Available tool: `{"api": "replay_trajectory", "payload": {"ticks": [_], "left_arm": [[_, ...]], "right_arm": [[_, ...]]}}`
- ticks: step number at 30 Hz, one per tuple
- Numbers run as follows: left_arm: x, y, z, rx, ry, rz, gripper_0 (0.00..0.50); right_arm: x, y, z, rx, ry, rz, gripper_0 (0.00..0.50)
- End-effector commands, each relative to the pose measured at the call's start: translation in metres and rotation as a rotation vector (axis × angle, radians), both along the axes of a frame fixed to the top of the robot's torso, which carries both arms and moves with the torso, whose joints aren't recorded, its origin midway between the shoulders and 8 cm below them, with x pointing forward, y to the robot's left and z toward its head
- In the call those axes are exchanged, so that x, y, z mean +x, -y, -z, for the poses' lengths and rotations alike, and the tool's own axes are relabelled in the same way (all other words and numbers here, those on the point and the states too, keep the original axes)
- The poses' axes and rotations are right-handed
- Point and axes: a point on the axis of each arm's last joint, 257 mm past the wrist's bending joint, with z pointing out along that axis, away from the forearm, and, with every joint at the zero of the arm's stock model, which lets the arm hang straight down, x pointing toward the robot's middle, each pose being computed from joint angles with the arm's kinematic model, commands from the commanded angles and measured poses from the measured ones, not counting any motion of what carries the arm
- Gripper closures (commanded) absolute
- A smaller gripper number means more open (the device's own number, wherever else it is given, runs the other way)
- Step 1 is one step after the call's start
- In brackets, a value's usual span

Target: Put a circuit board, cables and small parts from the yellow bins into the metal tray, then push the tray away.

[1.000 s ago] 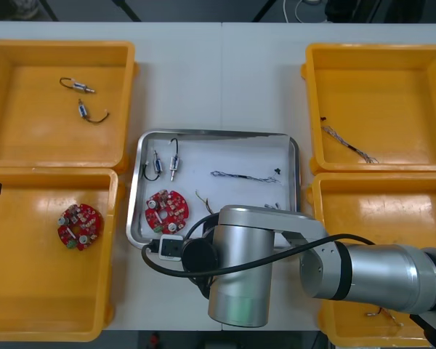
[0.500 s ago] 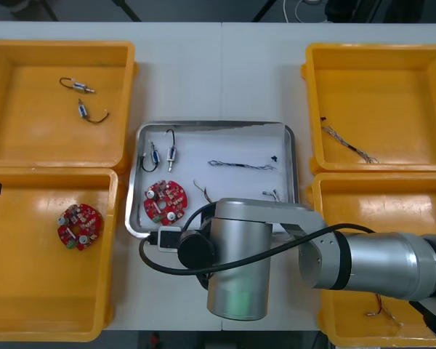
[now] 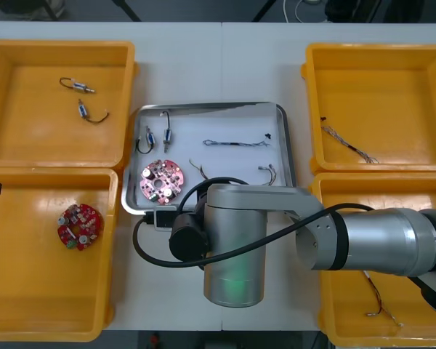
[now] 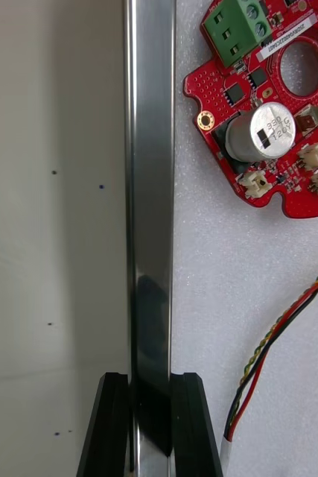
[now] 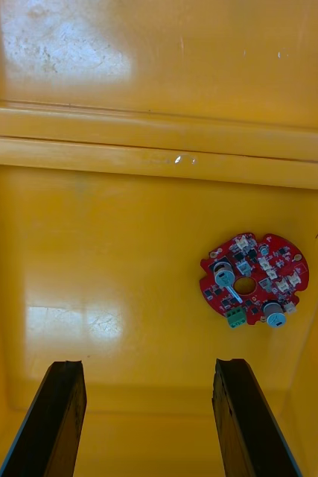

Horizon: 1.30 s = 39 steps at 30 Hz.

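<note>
Your right gripper [image 4: 150, 380] is clamped on the near rim of the shiny rectangular metal tray [image 3: 225, 123], which the silver arm [image 3: 236, 247] hides from above. Inside lie a round red circuit board [image 3: 160, 180] and a red and yellow cable [image 4: 281, 335]. Left of the tray, your left gripper [image 5: 140, 373] hangs, fingers apart, over a yellow plastic bin [image 5: 91, 246].

metal tray [image 3: 203, 107] | holds circuit board [image 3: 160, 181], cables [image 3: 236, 142], small metal parts [image 3: 166, 134]
</note>
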Motion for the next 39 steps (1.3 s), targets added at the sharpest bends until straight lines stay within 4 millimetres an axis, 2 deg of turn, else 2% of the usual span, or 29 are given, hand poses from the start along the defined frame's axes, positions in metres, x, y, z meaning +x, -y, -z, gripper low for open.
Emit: {"api": "replay_trajectory", "payload": {"ticks": [1, 7, 24, 39], "left_arm": [[-0.005, -0.015, -0.012, 0.096, 0.015, 0.078, 0.000], [-0.005, -0.015, -0.012, 0.096, 0.015, 0.078, 0.000], [-0.005, -0.015, -0.012, 0.096, 0.015, 0.078, 0.000], [-0.005, -0.015, -0.012, 0.096, 0.015, 0.078, 0.000]], "right_arm": [[0.032, 0.002, -0.034, -0.058, 0.117, -0.029, 0.500], [0.058, 0.004, -0.048, -0.084, 0.172, -0.001, 0.500], [0.099, -0.007, -0.081, -0.113, 0.257, 0.022, 0.500], [0.149, -0.013, -0.105, -0.068, 0.302, 0.059, 0.500]]}}
